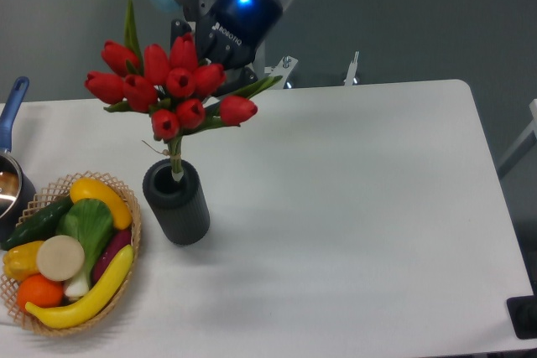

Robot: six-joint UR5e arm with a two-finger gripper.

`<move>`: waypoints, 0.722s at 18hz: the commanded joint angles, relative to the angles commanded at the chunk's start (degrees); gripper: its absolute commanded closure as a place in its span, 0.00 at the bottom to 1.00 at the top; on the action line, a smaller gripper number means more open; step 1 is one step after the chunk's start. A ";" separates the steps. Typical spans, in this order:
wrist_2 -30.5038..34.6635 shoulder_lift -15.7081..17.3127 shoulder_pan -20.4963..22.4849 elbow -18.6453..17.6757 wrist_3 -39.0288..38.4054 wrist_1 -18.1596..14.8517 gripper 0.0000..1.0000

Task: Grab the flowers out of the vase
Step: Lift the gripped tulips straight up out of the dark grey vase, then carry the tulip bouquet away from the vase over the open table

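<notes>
Gripper (204, 63): behind the tulip heads, fingers mostly hidden, clamped on the bunch.
Flowers (168, 85): red tulips, held above the table (352, 207); the pale stem's lower end sits at the mouth of the vase (177, 203).
Vase: dark cylinder, upright, beside the wicker basket (126, 207).

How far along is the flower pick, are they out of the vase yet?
Done: the gripper looks closed on the flowers behind the buds, though its fingers are mostly hidden, and the bunch sits high above the vase. In hand: the lift. Left: the pale stem's lower end still reaches the vase mouth, so it needs more upward travel to clear.
</notes>
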 joint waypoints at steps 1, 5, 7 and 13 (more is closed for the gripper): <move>-0.09 -0.09 0.18 0.70 -1.05 0.00 1.00; -0.26 -0.44 3.33 2.90 -4.40 0.09 1.00; 0.17 -1.84 5.97 3.61 -3.96 0.35 1.00; 8.23 -6.41 8.79 6.07 2.61 0.88 1.00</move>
